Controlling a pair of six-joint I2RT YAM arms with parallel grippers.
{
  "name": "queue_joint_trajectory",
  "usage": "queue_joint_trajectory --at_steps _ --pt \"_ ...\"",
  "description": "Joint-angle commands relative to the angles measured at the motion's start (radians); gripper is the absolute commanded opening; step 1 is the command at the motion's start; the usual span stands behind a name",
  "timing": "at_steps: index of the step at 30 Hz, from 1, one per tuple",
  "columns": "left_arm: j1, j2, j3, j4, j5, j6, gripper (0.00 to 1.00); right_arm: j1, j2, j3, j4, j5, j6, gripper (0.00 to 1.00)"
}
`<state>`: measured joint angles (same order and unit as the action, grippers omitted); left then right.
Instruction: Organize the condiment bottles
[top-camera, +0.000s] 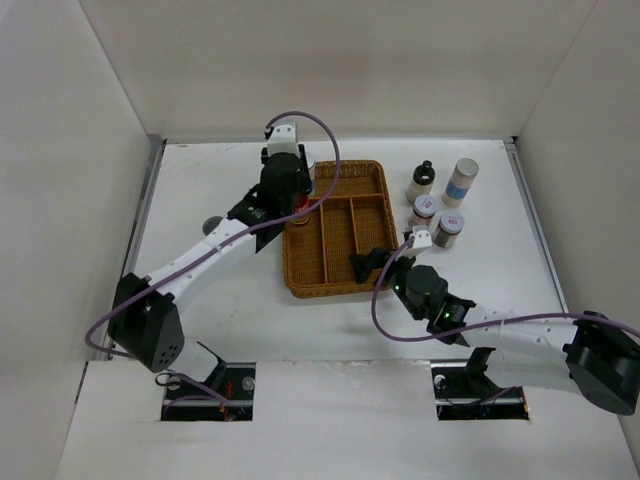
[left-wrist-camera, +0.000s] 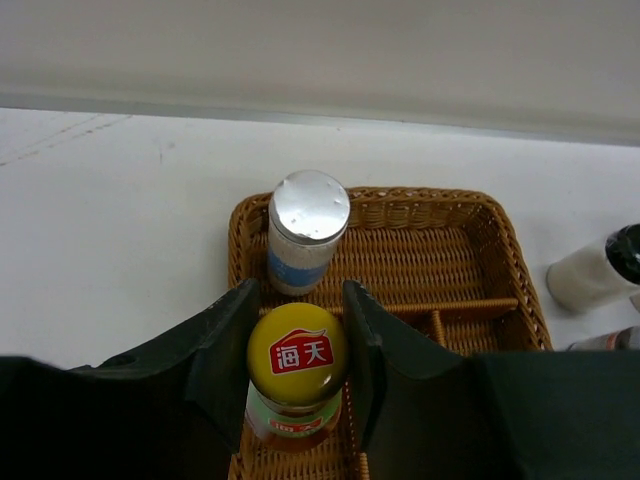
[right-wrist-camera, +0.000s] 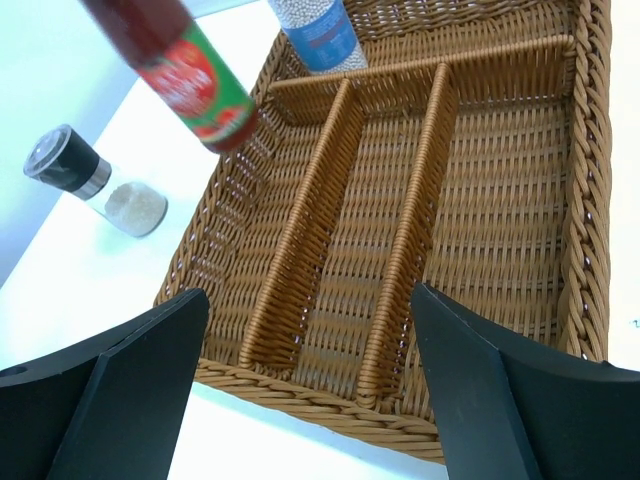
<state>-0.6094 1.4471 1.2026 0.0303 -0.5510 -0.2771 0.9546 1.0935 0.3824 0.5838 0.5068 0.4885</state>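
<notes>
One jar (left-wrist-camera: 305, 240) stands in the tray (left-wrist-camera: 420, 250); left gripper (left-wrist-camera: 297, 330) clamped on the sauce bottle (left-wrist-camera: 297, 358) over it (not yet set down); right gripper (right-wrist-camera: 305, 300) gapes empty; five bottles (top-camera: 460, 182) wait outside.

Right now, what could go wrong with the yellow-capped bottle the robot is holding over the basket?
1. The left gripper holds the yellow-capped bottle with its base close to the wicker tray's left wall. Lowered or released there, it might catch the rim and topple.
2. The silver-lidded jar stands just behind it in the tray, so a nudge could knock that over.
</notes>
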Motion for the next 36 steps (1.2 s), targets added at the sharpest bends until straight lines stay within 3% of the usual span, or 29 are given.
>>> queue_joint_trajectory --at_steps 1,11,16,27,31,36 --pt "-0.013 0.022 0.077 0.163 -0.020 -0.004 0.15 -0.006 -0.014 0.003 0.040 0.024 -0.004 0.89" --pt "-0.017 0.133 0.078 0.198 -0.010 -0.007 0.15 -0.009 -0.006 0.006 0.031 0.012 0.012 0.90" --pt "-0.019 0.157 0.025 0.220 -0.017 -0.036 0.20 -0.010 -0.004 0.003 0.040 0.010 0.010 0.90" --pt "-0.020 0.087 -0.104 0.289 -0.063 -0.057 0.60 -0.011 -0.014 0.006 0.034 0.015 0.004 0.91" --pt "-0.032 0.010 -0.126 0.251 -0.058 -0.042 0.85 -0.014 -0.006 0.006 0.030 0.007 0.013 0.91" --pt "-0.020 -0.251 -0.274 0.191 -0.125 -0.054 0.90 -0.021 -0.026 -0.008 0.039 0.018 0.007 0.91"
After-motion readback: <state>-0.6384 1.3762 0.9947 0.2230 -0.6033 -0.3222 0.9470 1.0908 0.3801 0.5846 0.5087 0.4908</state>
